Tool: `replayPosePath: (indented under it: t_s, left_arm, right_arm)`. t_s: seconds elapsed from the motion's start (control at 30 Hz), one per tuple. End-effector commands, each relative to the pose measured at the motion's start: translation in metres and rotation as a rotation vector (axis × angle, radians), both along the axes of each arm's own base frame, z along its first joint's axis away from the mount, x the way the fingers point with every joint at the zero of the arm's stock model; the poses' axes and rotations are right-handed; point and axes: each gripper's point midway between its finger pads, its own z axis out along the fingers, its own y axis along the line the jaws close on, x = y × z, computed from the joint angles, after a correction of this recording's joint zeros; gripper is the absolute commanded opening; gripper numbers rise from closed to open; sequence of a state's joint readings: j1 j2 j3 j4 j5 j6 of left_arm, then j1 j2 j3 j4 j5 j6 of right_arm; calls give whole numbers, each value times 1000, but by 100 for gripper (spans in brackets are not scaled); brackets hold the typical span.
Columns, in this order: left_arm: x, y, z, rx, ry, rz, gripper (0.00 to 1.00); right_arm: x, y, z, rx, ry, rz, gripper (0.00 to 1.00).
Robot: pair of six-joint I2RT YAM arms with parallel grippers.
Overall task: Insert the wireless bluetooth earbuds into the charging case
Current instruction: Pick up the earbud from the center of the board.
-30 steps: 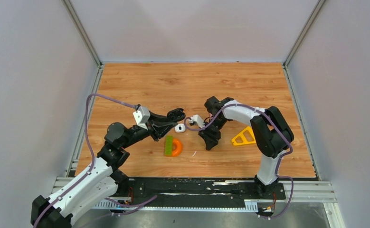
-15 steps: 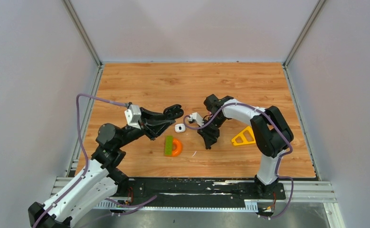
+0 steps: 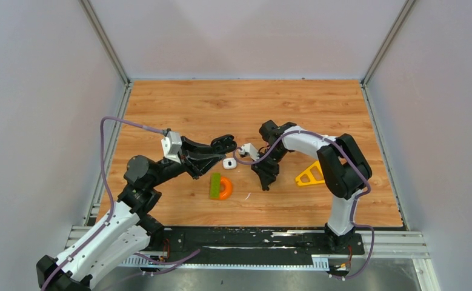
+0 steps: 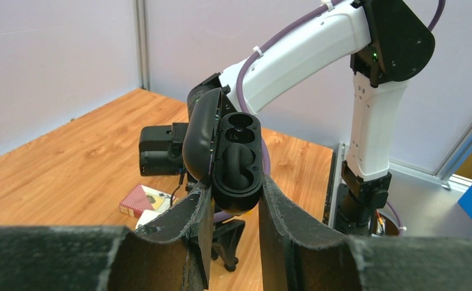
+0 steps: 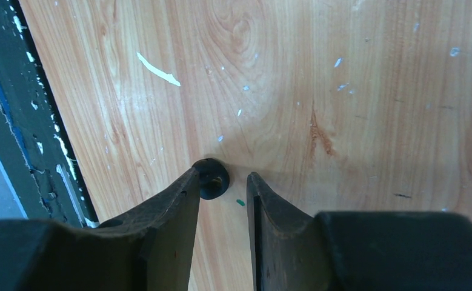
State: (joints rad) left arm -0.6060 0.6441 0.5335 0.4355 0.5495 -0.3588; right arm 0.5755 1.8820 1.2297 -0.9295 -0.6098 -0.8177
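My left gripper (image 4: 236, 185) is shut on a black charging case (image 4: 238, 159), held above the table with its lid swung open to the left. Its wells are dark, and I cannot tell what lies in them. In the top view the case (image 3: 223, 143) hangs just left of the right arm's wrist. My right gripper (image 5: 221, 182) points down at the wood, open. One black earbud (image 5: 211, 180) lies on the table against the tip of its left finger, at the mouth of the gap. A small white case (image 3: 229, 163) rests between the two grippers. No white earbuds show.
A green and orange toy (image 3: 220, 186) lies near the front middle. A yellow triangle piece (image 3: 310, 174) sits right of the right gripper (image 3: 266, 182). A thin white sliver (image 5: 157, 70) lies on the wood. A small red patterned box (image 4: 143, 200) lies under the right arm. The table's front rail (image 5: 15, 121) is close.
My left arm has drawn back a little to the left, still holding the case. The right gripper has barely shifted.
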Motion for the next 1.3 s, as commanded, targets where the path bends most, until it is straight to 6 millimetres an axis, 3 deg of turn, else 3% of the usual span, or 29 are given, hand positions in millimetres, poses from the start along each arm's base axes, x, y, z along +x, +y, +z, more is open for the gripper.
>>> replayPosePath:
  t_s: [0.0,0.4,0.6,0.83,1.0,1.13,1.27]
  left_arm:
    - [-5,1,13,-19,-35,-13,0]
    - [-2,-2,6,-22,-20,-18,0]
    - [-2,-1,5,-26,-16,-21,0]
    - [-3,-2,2,-23,-11,-23,0]
    - [-2,-2,0,-21,-10,-23,0]
    - [3,-1,-7,6,-8,5,0]
    - [18,1,-23,126,-14,74,0]
  right_arm:
    - [2,0,-7,7,-22,25,34]
    - [-11,-3,0,13,-15,31,32]
    - [-14,0,9,31,6,30,18]
    - [-15,2,14,42,20,27,13]
    - [-17,1,13,37,33,20,1]
    - [-17,-2,26,38,-6,13,0]
    - [-16,-16,57,27,-129,24,0]
